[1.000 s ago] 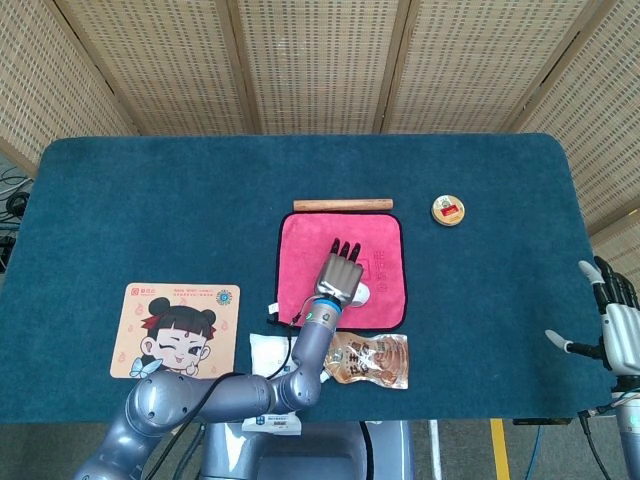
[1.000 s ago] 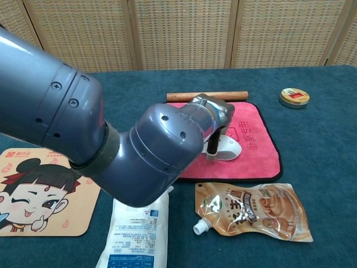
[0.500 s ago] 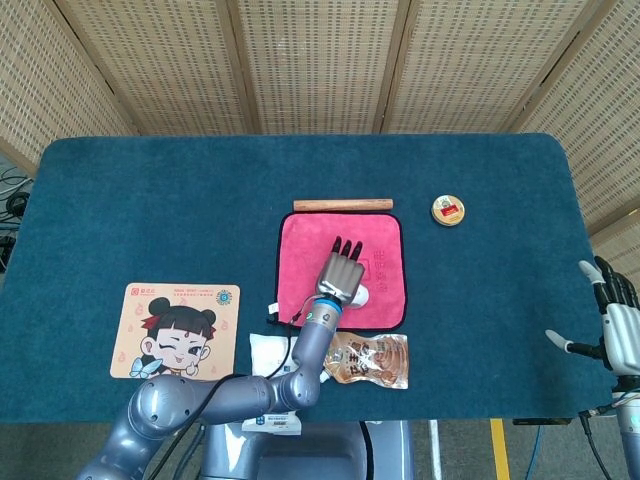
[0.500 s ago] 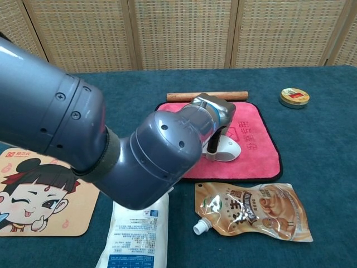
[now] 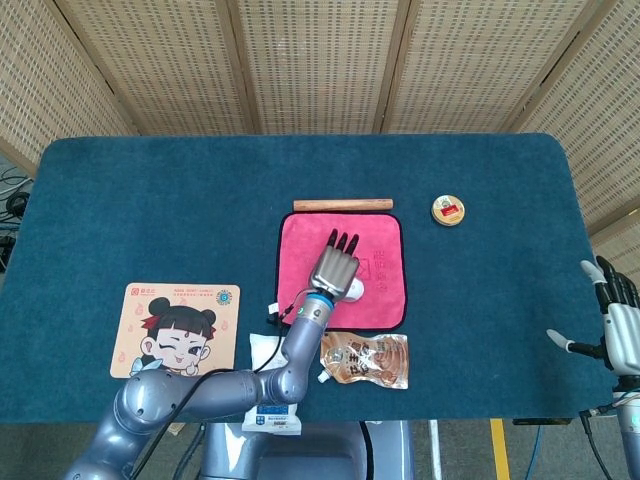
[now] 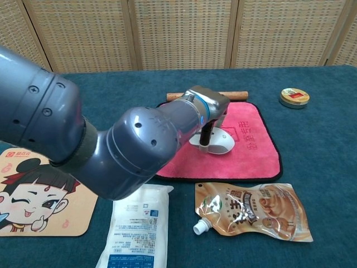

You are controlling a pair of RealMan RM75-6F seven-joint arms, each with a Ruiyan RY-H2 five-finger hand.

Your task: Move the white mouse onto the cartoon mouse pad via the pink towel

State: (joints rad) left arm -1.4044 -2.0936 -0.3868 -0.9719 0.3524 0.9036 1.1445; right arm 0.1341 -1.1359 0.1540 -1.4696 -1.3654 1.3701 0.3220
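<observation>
The white mouse (image 5: 355, 289) (image 6: 217, 142) sits on the pink towel (image 5: 385, 250) (image 6: 254, 151) at mid-table. My left hand (image 5: 337, 266) lies over the mouse and grips it; in the chest view dark fingers (image 6: 205, 137) press its left side, and the silver back of the hand shows above it. The cartoon mouse pad (image 5: 175, 330) (image 6: 33, 190) lies apart at the front left. At the far right edge my right hand (image 5: 615, 320) hangs off the table with fingers spread, holding nothing.
A wooden stick (image 5: 343, 205) lies just behind the towel, with a round tin (image 5: 448, 210) to its right. A brown spouted pouch (image 5: 368, 360) (image 6: 254, 211) and a white packet (image 6: 136, 226) lie in front of the towel.
My left hand has shifted slightly left and away from me over the towel, and the mouse has moved with it. The right hand has not moved.
</observation>
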